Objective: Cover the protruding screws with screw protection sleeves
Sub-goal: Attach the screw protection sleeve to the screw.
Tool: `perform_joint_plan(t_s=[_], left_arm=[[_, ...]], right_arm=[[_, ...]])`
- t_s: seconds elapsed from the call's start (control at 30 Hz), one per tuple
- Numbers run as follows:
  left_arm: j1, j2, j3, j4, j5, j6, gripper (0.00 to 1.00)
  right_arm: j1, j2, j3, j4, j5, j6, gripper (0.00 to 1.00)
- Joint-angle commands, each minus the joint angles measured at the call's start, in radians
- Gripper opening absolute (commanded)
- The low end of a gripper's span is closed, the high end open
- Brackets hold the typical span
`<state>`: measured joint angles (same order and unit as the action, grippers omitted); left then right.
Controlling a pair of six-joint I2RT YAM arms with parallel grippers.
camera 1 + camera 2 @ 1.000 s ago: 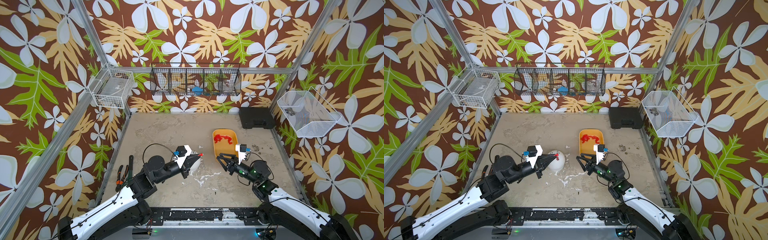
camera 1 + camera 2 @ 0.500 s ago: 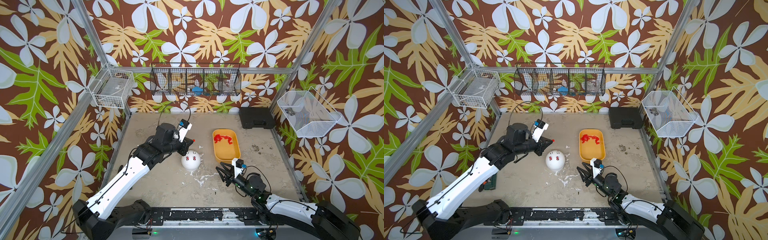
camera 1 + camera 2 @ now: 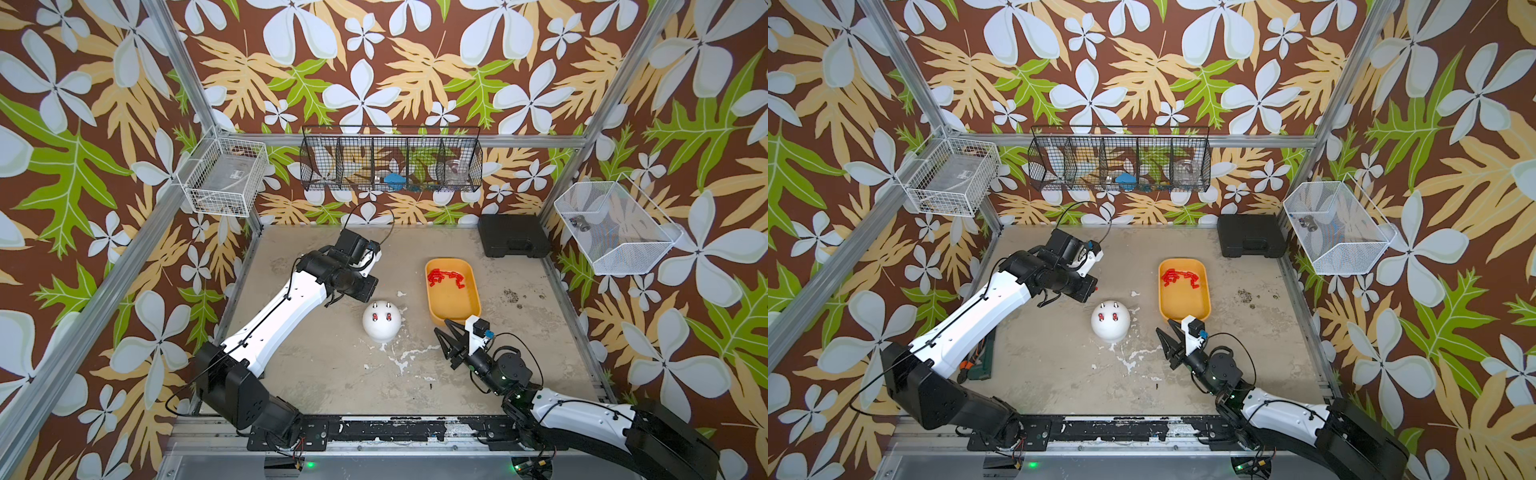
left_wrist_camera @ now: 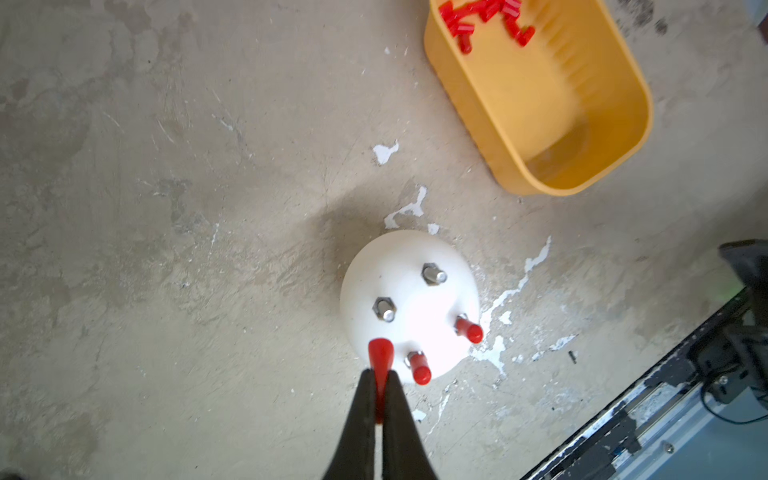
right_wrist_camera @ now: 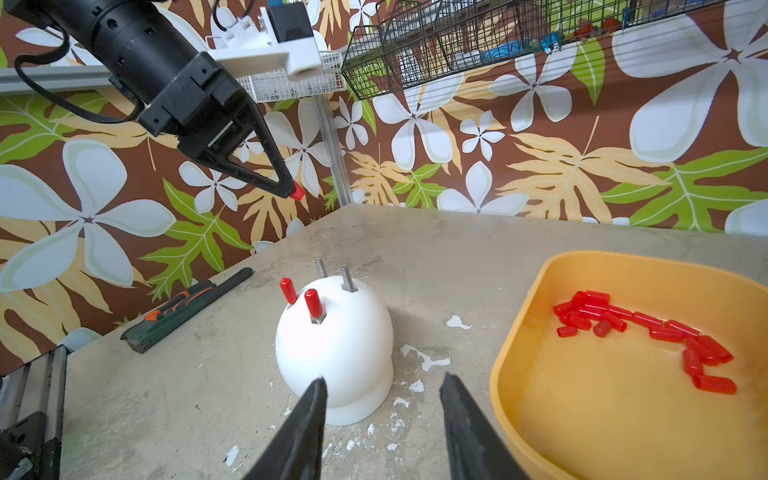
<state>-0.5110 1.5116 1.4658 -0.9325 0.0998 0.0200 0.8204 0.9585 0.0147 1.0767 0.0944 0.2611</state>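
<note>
Black case [image 3: 513, 241] sat at desk [image 3: 316, 357] back corner; pliers [image 5: 183, 301] lay along left edge; wire baskets [image 3: 390, 164] hung on wall.

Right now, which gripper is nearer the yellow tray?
Right. The right gripper sits open, just off the near end of the yellow tray. The left gripper, shut on a red sleeve, hangs above the table beyond the white dome, farther from the tray.

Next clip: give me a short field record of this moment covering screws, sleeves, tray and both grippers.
dome: white dome standing on the table
screws covered: two, with red sleeves
screws bare: two
spare sleeves: loose pile in the yellow tray
left gripper: shut on a red sleeve, raised above the dome
right gripper: open, empty, between dome and tray
</note>
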Motion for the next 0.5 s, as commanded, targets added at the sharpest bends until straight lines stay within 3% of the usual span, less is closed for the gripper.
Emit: perform_joint_plan(t_s=[0.0, 0.17, 0.47], left_arm=[[0.017, 0.019, 0.002, -0.063, 0.008, 0.079, 0.00], [0.017, 0.083, 0.023, -0.073, 0.062, 0.103, 0.00], [0.017, 0.165, 0.070, -0.085, 0.024, 0.101, 0.00]], right_arm=[[0.001, 0.003, 0.006, 0.025, 0.021, -0.005, 0.47], [0.001, 0.009, 0.011, 0.021, 0.025, 0.000, 0.47], [0.001, 0.002, 0.010, 0.018, 0.033, -0.010, 0.47]])
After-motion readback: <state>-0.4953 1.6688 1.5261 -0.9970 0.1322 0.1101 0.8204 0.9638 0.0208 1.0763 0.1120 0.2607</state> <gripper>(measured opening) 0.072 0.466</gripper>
